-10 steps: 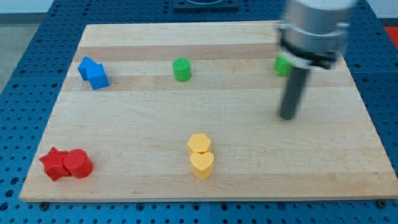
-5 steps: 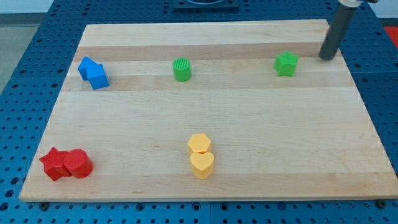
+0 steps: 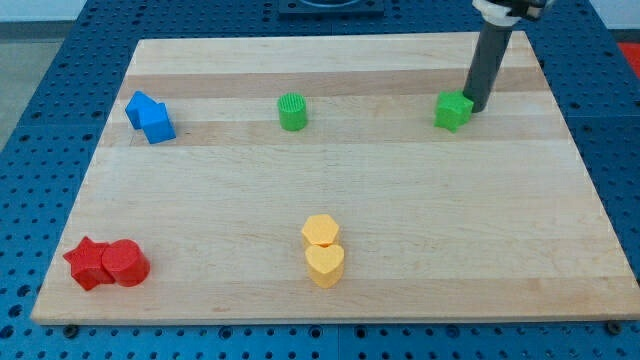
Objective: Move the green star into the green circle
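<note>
camera view: my tip (image 3: 476, 108) seen touching green star (image 3: 453, 111) at its right edge; nothing gripped, bare rod. green circle (image 3: 292, 111) lies well left, same row; leftward push judged needed.

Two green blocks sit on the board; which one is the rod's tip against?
The green star at the view's right: my tip touches its right side. The green circle stands apart, well to its left.

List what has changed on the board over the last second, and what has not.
My tip swung from below the green star up to the board's right edge, then came back left to the star's upper right side, touching it. The star has slid slightly left and down. The green circle, blue blocks, red blocks and yellow blocks stayed put.
</note>
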